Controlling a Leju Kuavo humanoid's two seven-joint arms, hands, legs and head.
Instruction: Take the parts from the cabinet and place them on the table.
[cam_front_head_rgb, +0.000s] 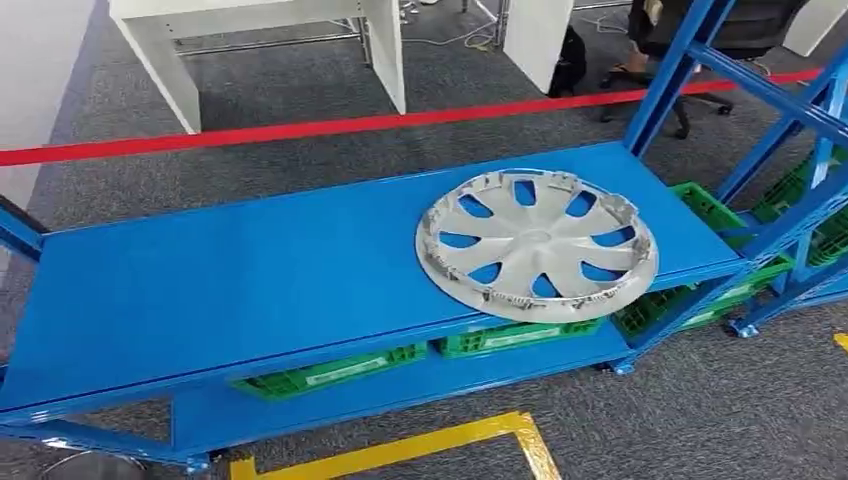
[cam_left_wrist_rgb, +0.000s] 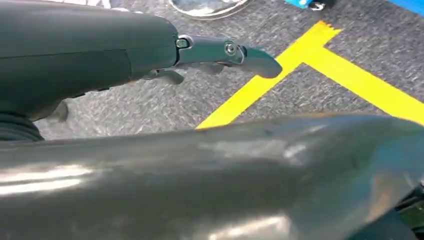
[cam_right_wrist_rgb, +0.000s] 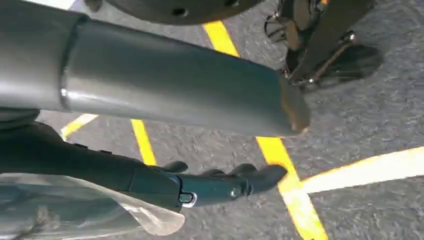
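A silver wheel cover (cam_front_head_rgb: 537, 245) with several spokes lies flat on the blue cabinet's top shelf (cam_front_head_rgb: 230, 280), at its right end, with its near edge jutting slightly over the front lip. My left hand (cam_left_wrist_rgb: 220, 52) hangs over the grey carpet with its fingers stretched out, and it holds nothing. My right hand (cam_right_wrist_rgb: 220, 182) also hangs above the floor, fingers extended and nothing in them. Both hands are far from the wheel cover.
Green crates (cam_front_head_rgb: 330, 372) sit on the lower shelf, and more (cam_front_head_rgb: 710, 205) stand to the right behind blue uprights (cam_front_head_rgb: 670, 70). A red barrier tape (cam_front_head_rgb: 300, 128) runs behind the cabinet. Yellow floor tape (cam_front_head_rgb: 420, 450) marks the carpet in front. A white desk (cam_front_head_rgb: 260, 30) stands beyond.
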